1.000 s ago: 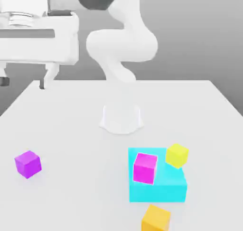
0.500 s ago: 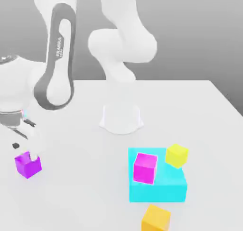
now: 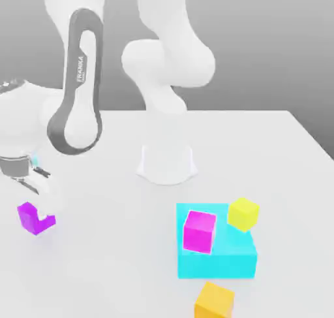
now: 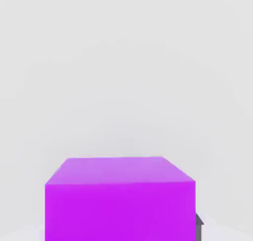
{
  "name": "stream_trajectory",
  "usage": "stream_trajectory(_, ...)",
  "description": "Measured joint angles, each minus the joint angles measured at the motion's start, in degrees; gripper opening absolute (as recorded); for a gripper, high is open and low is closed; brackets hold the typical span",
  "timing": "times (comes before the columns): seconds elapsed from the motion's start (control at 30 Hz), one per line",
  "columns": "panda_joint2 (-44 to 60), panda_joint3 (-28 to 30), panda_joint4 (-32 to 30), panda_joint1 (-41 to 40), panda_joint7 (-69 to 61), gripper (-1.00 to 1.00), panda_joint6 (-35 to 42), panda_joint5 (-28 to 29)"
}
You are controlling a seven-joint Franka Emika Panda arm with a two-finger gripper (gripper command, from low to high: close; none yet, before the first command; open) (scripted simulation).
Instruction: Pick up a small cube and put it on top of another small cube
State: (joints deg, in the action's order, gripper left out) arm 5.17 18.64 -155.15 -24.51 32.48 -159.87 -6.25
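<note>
Your claw (image 3: 35, 210) is pinching the purple cube (image 3: 36, 219) just above the table (image 3: 117, 258), toward the exterior view's left. The hand view gives you the cube's broad face and a dark fingertip (image 4: 198, 228) beside it; the exterior view adds one cyan block (image 3: 216, 264). You have four cubes: one purple, one magenta (image 3: 199, 232) on the block, one yellow (image 3: 243, 214) at its far corner on the exterior view's right, one orange (image 3: 214, 302) beyond its near edge.
</note>
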Motion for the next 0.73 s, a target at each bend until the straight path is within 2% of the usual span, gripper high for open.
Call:
stream_trajectory(0.13, -6.9, -5.2, -0.6, 11.1, 4.0, -1.00, 6.1, 1.8)
stream_trajectory(0.47, -23.0, -22.4, -2.0, 27.7, 12.3, -1.00, 20.5, 3.3)
stream_trajectory(0.63, -15.9, -24.5, -4.1, 28.7, 13.5, -1.00, 11.3, 4.1)
stream_trajectory(0.67, -14.7, -24.6, -4.4, 28.7, 13.6, 1.00, 9.9, 4.2)
stream_trajectory(0.73, -14.7, -24.6, -4.4, 28.7, 13.6, 1.00, 9.9, 4.2)
